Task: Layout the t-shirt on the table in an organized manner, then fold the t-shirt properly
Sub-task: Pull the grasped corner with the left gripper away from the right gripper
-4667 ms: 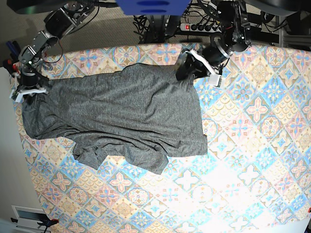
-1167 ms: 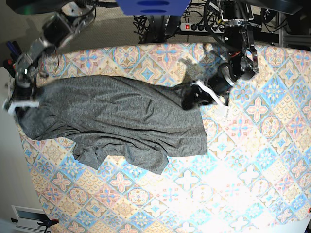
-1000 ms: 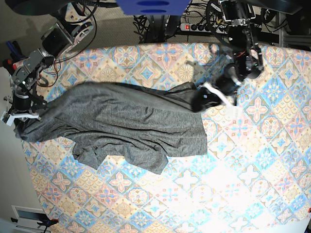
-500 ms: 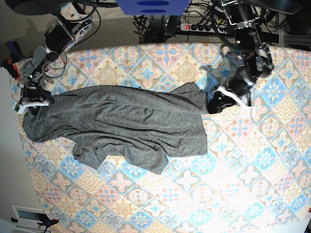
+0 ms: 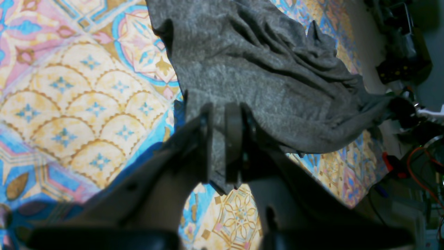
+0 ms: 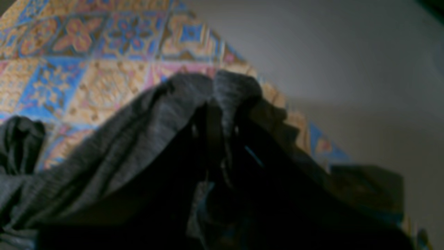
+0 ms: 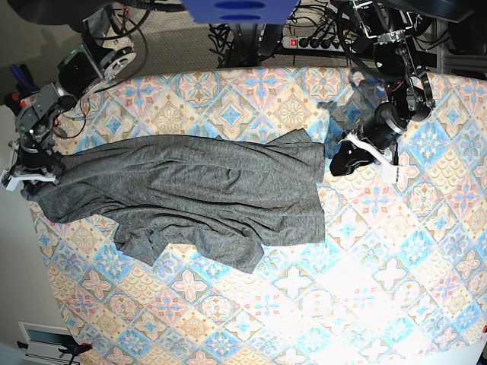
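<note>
since the earlier frame the left gripper (image 7: pixel 340 163) has moved sideways and is empty just off the t-shirt's edge, the right gripper (image 7: pixel 29 173) is clamped on the other end, and it's stretched but rumpled with no fold started.

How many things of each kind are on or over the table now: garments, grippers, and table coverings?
Garments: 1, the t-shirt
Grippers: 2, the left gripper and the right gripper
Table coverings: 1, the patterned cloth on the table
Total: 4

The dark-grey t-shirt (image 7: pixel 190 194) lies stretched sideways and rumpled across the pastel diamond-tiled table (image 7: pixel 365 266).
</note>
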Action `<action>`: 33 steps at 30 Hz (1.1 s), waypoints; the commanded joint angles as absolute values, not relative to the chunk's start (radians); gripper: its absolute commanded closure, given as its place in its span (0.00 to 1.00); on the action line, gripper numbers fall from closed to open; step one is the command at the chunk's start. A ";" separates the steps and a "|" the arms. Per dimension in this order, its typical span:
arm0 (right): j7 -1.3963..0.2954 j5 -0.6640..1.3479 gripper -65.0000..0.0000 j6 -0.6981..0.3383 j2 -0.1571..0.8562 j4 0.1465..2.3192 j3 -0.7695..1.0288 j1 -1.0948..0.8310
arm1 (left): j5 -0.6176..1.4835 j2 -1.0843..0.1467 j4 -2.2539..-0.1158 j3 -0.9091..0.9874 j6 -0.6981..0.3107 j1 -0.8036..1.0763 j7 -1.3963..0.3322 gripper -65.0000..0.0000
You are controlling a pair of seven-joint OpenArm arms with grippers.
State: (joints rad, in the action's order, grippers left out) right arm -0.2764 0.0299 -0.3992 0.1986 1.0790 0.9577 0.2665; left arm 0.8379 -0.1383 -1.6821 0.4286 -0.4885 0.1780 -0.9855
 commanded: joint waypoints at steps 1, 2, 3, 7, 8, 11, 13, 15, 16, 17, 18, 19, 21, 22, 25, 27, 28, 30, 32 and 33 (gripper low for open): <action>-0.251 0.045 1.00 -0.409 0.211 1.096 0.958 0.286 | 0.862 -0.150 -1.704 0.438 -0.495 0.171 -0.966 0.91; -0.245 0.045 1.00 -0.409 0.211 1.095 0.958 0.286 | 0.860 -0.151 -1.704 0.460 -0.495 0.173 -0.969 0.91; -0.243 0.045 1.00 -0.409 0.211 1.095 0.960 0.286 | 0.858 -0.151 -1.702 0.483 -0.495 0.173 -0.969 0.91; -0.239 0.045 1.00 -0.355 0.211 1.095 0.960 0.286 | 0.857 -0.163 -1.702 0.533 -0.496 0.194 -0.970 0.91; -0.232 0.047 1.00 -0.328 0.211 1.095 0.960 0.286 | 0.857 -0.177 -1.701 0.529 -0.496 0.194 -0.970 0.91; -0.211 0.047 1.00 -0.265 0.211 1.066 0.960 0.286 | 0.842 -0.193 -1.701 0.524 -0.496 0.222 -0.969 0.91; -0.209 0.047 1.00 -0.262 0.211 1.023 0.960 0.286 | 0.823 -0.193 -1.701 0.524 -0.496 0.229 -0.969 0.91; -0.208 0.045 1.00 -0.262 0.211 0.998 0.960 0.285 | 0.817 -0.193 -1.709 0.516 -0.498 0.248 -0.969 0.91; -0.208 0.045 1.00 -0.262 0.211 0.995 0.957 0.285 | 0.822 -0.193 -1.722 0.515 -0.498 0.252 -0.969 0.90; -0.208 0.045 1.00 -0.262 0.211 0.993 0.955 0.283 | 0.817 -0.191 -1.747 0.495 -0.498 0.254 -0.970 0.90; -0.208 0.045 1.00 -0.262 0.211 0.993 0.955 0.283 | 0.814 -0.191 -1.770 0.458 -0.498 0.254 -0.970 0.90; -0.209 0.045 1.00 -0.262 0.211 0.993 0.955 0.282 | 0.814 -0.193 -1.790 0.426 -0.498 0.251 -0.970 0.88; -0.211 0.045 1.00 -0.262 0.211 0.993 0.955 0.282 | 0.816 -0.193 -1.817 0.371 -0.498 0.243 -0.963 0.82; -0.213 0.045 1.00 -0.262 0.211 0.993 0.954 0.282 | 0.816 -0.193 -1.824 0.355 -0.498 0.226 -0.963 0.79; -0.213 0.044 1.00 -0.262 0.211 0.993 0.954 0.280 | 0.816 -0.191 -1.824 0.315 -0.498 0.174 -0.964 0.64; -0.213 0.044 1.00 -0.262 0.211 0.993 0.954 0.278 | 0.814 -0.189 -1.824 0.303 -0.496 0.150 -0.963 0.56; -0.213 0.044 1.00 -0.262 0.211 0.993 0.954 0.278 | 0.812 -0.189 -1.821 0.291 -0.496 0.130 -0.963 0.53; -0.211 0.044 1.00 -0.262 0.211 0.992 0.954 0.278 | 0.792 -0.189 -1.797 0.249 -0.496 0.087 -0.964 0.48; -0.211 0.044 1.00 -0.262 0.211 0.990 0.954 0.278 | 0.753 -0.189 -1.741 0.188 -0.496 0.027 -0.964 0.50; -0.211 0.044 1.00 -0.262 0.211 0.990 0.954 0.278 | 0.733 -0.189 -1.701 0.153 -0.496 -0.004 -0.964 0.52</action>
